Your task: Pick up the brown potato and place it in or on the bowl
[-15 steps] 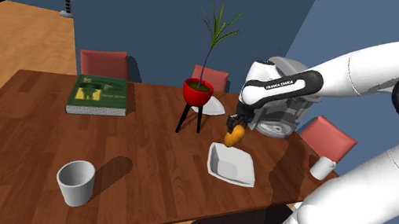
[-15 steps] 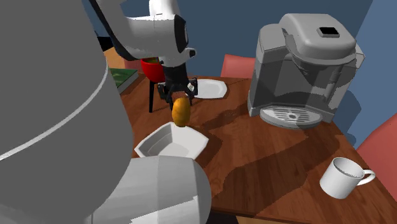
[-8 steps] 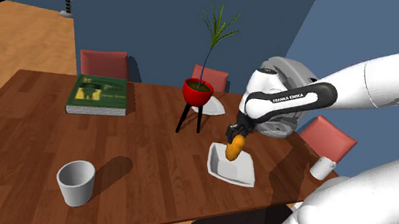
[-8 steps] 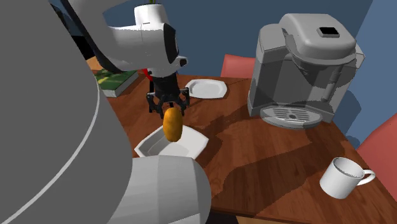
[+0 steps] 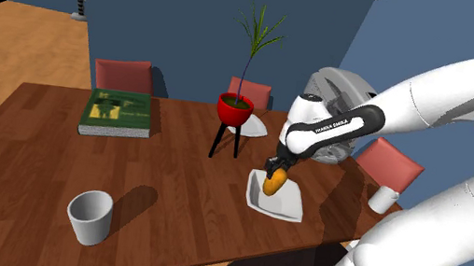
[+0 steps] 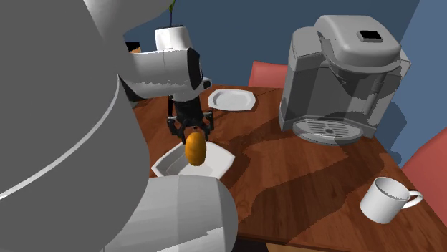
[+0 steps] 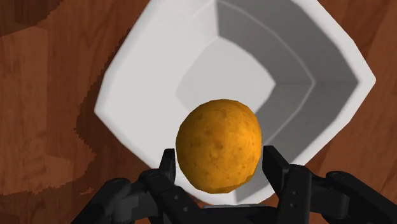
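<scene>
The black gripper (image 7: 220, 167) clasps the orange-brown potato (image 7: 219, 143) between its fingers, directly over the hollow of the white angular bowl (image 7: 146, 63), toward the wooden table's (image 7: 51, 95) near edge in the shoulder view.

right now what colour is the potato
The potato is speckled orange-brown; clearest in the wrist view.

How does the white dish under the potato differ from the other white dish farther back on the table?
The bowl is deep, with sloped walls; the plate is flat and shallow. The bowl has the potato hanging over it, clasped in the gripper; the plate sits apart, beside the potted plant. Both are white, angular in outline and rest on the wooden table.
</scene>
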Robot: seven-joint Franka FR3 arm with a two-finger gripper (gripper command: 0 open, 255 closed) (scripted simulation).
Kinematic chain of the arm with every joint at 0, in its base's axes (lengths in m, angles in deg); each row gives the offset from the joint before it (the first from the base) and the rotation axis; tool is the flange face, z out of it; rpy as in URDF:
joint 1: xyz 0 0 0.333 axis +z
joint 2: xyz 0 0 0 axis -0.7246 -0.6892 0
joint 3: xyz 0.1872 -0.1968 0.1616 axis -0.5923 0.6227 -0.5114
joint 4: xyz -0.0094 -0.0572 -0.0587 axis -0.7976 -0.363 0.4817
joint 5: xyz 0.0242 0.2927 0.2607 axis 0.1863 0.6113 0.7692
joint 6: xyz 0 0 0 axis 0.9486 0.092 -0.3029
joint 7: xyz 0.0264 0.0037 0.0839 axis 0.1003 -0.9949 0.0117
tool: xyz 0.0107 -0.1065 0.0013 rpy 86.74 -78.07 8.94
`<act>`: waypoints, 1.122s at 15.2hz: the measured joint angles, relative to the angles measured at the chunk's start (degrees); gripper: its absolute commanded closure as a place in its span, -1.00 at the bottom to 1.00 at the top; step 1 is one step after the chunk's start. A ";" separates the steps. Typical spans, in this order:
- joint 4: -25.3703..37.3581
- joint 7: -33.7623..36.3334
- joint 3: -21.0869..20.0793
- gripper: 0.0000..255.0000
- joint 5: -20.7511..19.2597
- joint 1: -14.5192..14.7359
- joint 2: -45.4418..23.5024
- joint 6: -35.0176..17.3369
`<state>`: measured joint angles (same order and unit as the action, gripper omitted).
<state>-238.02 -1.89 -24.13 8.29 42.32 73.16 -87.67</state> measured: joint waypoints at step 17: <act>-0.88 0.57 0.06 -1.00 -0.33 -0.08 -3.39 -4.30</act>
<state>-238.90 -1.32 -24.08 7.96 42.24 69.77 -91.97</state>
